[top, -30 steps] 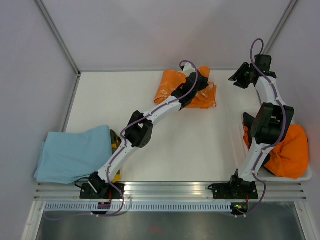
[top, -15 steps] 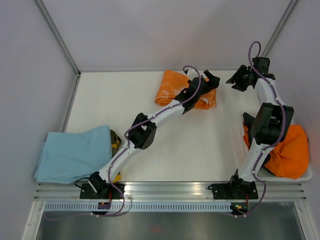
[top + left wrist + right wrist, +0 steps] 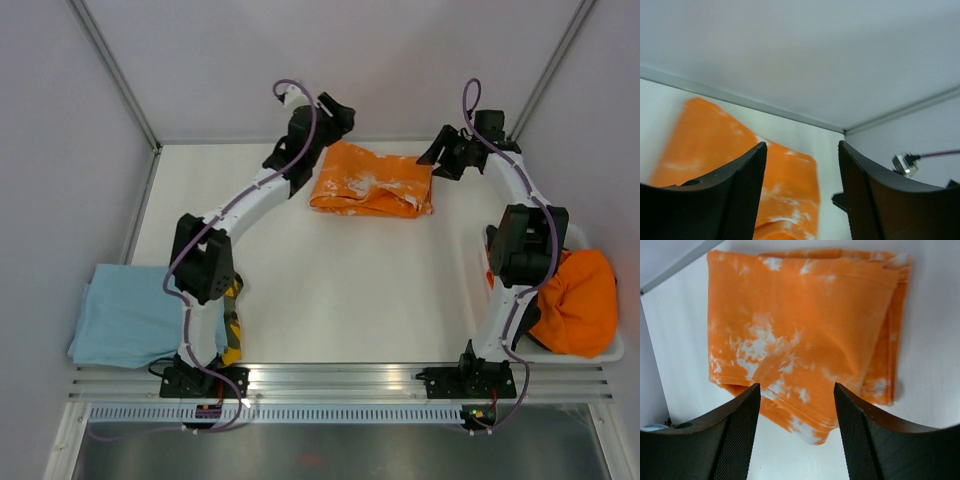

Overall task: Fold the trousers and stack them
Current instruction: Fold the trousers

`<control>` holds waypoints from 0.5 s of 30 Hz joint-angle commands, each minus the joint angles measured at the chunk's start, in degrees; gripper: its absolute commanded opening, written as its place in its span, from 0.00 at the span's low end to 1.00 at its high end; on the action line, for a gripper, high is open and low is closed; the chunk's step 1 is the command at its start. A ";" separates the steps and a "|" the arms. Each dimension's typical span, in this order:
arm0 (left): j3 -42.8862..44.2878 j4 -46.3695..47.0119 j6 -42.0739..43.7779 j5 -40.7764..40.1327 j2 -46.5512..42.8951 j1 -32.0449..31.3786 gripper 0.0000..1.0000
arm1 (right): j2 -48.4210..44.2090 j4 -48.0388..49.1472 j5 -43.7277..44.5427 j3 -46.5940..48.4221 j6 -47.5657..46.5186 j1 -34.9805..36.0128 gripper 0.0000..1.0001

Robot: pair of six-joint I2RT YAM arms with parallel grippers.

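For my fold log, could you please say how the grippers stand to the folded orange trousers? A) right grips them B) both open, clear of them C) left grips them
B: the left gripper and right gripper both show open, empty fingers, off the folded orange trousers.

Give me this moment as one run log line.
left gripper: open, empty | right gripper: open, empty | orange trousers: folded, far side | blue cloth: near left edge

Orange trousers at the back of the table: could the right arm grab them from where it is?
Probably yes. The right gripper hangs open just beside the right edge of the trousers with nothing between them, and the left gripper is off past their far left corner, out of the way.
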 commanded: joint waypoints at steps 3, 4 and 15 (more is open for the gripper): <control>-9.68 -7.02 3.32 10.13 -4.06 7.84 0.58 | 0.52 -2.01 0.53 -0.55 -1.58 4.70 0.64; -9.94 -8.68 4.45 13.54 -3.80 8.46 0.52 | 0.60 -2.10 0.80 -0.91 -1.67 5.14 0.63; -1.97 -4.03 4.73 35.52 8.41 9.78 0.20 | 7.98 -1.82 -2.54 1.38 -4.57 9.80 0.25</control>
